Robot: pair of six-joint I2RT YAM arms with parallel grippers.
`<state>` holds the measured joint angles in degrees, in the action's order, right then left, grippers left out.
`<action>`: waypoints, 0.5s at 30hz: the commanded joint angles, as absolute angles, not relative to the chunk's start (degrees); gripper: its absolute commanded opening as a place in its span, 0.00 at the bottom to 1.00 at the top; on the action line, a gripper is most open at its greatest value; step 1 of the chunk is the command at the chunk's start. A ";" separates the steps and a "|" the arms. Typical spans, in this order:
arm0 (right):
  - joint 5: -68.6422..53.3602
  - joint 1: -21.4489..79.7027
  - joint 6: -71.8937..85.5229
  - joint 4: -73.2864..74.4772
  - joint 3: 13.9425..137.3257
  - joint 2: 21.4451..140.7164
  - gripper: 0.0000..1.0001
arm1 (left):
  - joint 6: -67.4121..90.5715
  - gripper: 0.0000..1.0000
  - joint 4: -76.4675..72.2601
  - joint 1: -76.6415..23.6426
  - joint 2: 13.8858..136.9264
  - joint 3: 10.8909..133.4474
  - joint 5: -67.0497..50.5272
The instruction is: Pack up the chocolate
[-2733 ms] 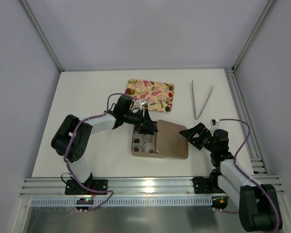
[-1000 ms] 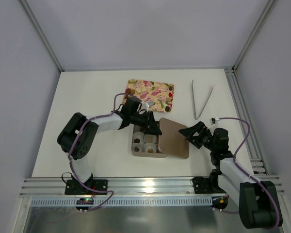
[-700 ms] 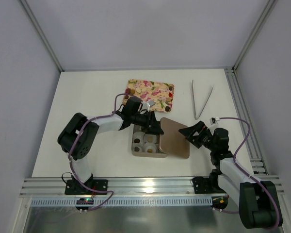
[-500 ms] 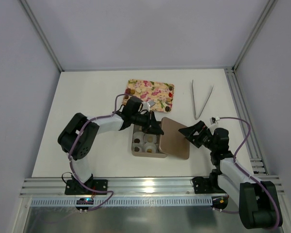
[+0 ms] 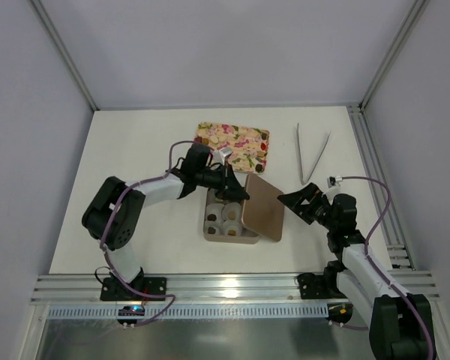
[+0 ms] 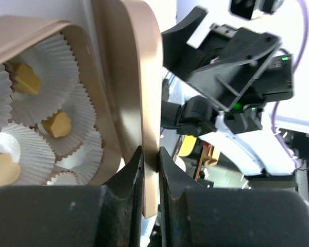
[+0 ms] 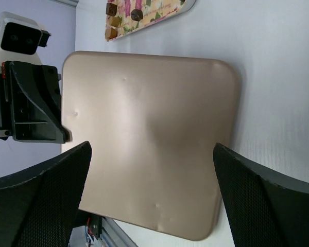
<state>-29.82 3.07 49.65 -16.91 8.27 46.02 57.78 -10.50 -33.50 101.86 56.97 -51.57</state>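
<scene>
From above, we saw the left claw [image 5: 236, 196] pinching one edge of the tan lid [image 5: 264, 214], which stood tilted over the right side of the box [image 5: 208, 229]. The right claw [image 5: 295, 201] was spread wide just beside the lid's opposite edge, gripping nothing. Some chocolate [image 5: 261, 169] lay on the floral tray [image 5: 232, 141] behind the box, and the rest sat in the box's paper cups [image 5: 229, 216]. The tongs [image 5: 313, 154] lay well apart on the tabletop [image 5: 135, 150]. We judged the hold a thin one: gripped by the rim only, the lid could pivot or slip and drop onto the cups, crushing them or knocking pieces out. If it closed now, the pieces on the tray would be left unpacked. Arm and lid covered part of the box here, so we could not count the filled cups. In the left wrist view the fingers [image 6: 130, 172] were pressed on the lid's rim, and golden pieces [image 6: 26, 77] showed in a few cups. The box ran off the left edge. In the right wrist view the lid [image 7: 149, 128] filled the picture and hid the box entirely. Only a corner of the tray, with four pieces, showed at the top.
</scene>
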 commanded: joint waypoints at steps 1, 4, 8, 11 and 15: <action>-28.30 3.34 47.29 -15.21 11.16 45.88 1.00 | 58.01 0.00 -13.36 -31.47 97.65 56.16 -53.96; -27.95 3.43 46.93 -14.77 11.86 47.02 1.00 | 57.92 0.00 -12.57 -30.24 96.59 55.20 -54.75; -29.18 3.34 46.58 -14.85 12.74 50.70 1.00 | 58.01 0.00 -12.48 -28.83 95.36 54.14 -55.46; -30.14 3.51 46.05 -16.07 13.27 52.55 1.00 | 58.18 0.00 -12.48 -28.21 94.66 53.88 -55.90; -33.21 3.87 47.54 -20.56 12.92 57.38 1.00 | 58.62 0.00 -12.74 -27.25 93.87 53.35 -56.34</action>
<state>-30.57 3.29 47.72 -15.62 11.03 54.81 58.37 -10.70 -28.32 96.88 53.98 -54.33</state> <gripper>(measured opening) 0.996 0.106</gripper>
